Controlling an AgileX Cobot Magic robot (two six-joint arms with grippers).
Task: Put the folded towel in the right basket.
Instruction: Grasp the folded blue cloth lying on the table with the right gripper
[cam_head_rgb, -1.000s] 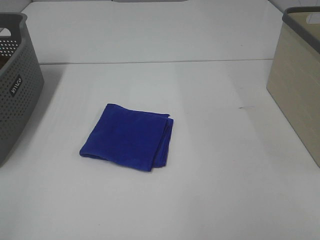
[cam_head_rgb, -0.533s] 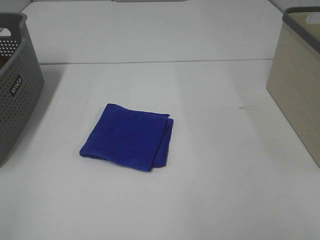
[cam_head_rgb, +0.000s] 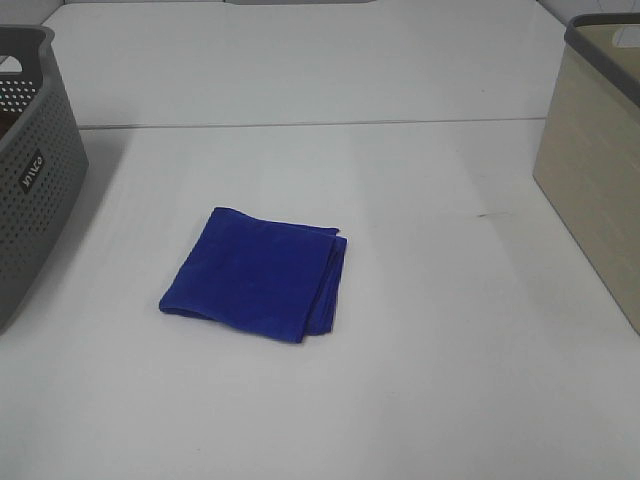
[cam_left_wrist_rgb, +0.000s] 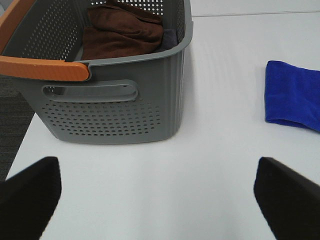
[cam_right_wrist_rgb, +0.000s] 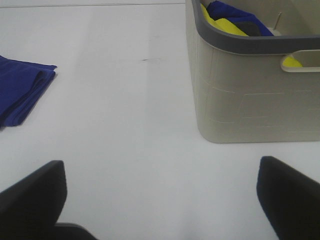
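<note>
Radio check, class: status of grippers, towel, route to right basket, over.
Left gripper open, right gripper open, both off the towel. Towel folded, flat on table. Nothing between it and right basket.

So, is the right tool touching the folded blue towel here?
Apart. The right wrist view shows bare table between the open right tool and the folded blue towel. The exterior high view shows no tool near it.
</note>
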